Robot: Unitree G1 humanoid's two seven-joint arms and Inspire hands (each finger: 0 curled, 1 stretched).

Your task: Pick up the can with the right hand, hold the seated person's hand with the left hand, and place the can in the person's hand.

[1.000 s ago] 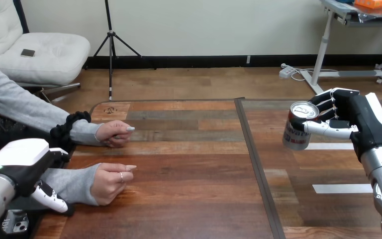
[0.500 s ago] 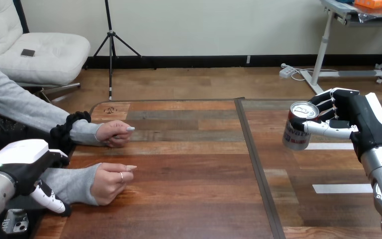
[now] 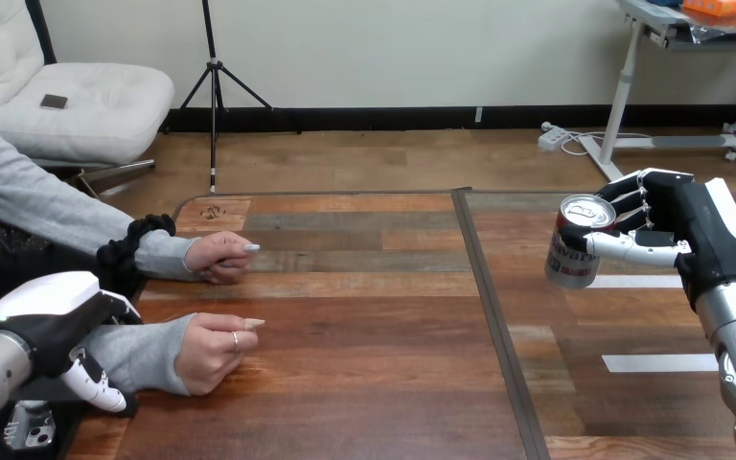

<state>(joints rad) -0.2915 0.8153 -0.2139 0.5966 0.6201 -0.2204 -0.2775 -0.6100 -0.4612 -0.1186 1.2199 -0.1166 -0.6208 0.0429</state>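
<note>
A silver can (image 3: 575, 247) with red print is held slightly tilted above the right half of the table, my right hand (image 3: 676, 235) shut on it from the right. The person's hand (image 3: 213, 350) nearer me rests loosely curled on the table at the left, its grey sleeve (image 3: 139, 353) running back toward my left hand (image 3: 50, 321). That hand sits at the table's left edge over the sleeved forearm, open, with one finger (image 3: 91, 385) lying along the sleeve's near side. I see nothing curled round the wrist. The person's other hand (image 3: 218, 256) lies further back.
The wooden table (image 3: 364, 383) has a dark seam (image 3: 494, 316) running front to back between the person's hands and the can. White tape strips (image 3: 659, 362) lie on the right half.
My left hand has crept slightly right, closer over the person's sleeved forearm. The can, my right hand and the person's hands have stayed where they were.
</note>
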